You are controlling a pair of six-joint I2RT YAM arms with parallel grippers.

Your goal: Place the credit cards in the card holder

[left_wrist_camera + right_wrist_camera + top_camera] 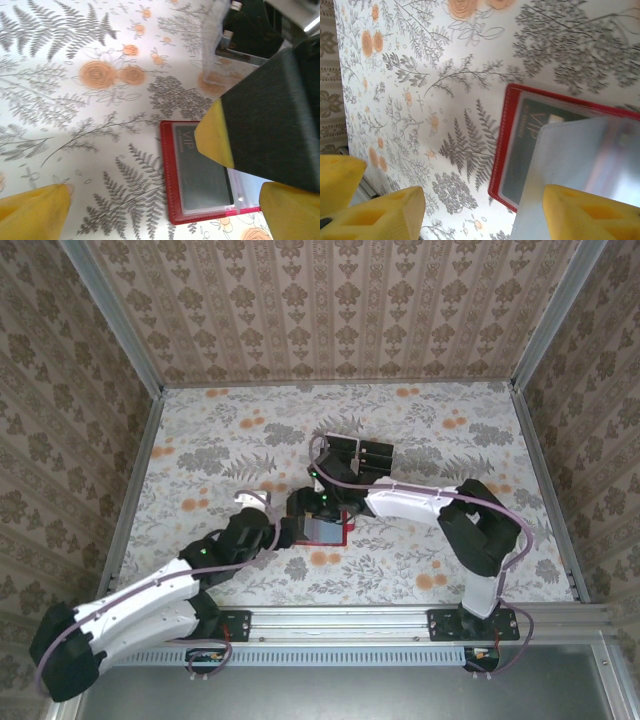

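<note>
Left gripper point(162, 212) is spread wide with nothing between the pads. It hovers low over the floral table point(450, 420) at the near-left edge of the card holder point(167, 180).

Right gripper point(482, 212) is partly open, with a clear gap between the fingers and nothing spanning them. Its yellow fingertip point(214, 137) sits over the holder's far side; I can't tell if it touches.

A pale glossy pocket leaf point(580, 160) lies against the right-hand finger in the right wrist view. I can't tell if it is being lifted or just resting there.

The card holder lies open and flat at table centre, between the two grippers. One dark credit card point(200, 175), marked "VIP", is already in a clear pocket.

More black cards point(376, 454) sit farther back on the table, just beyond the right wrist.
</note>
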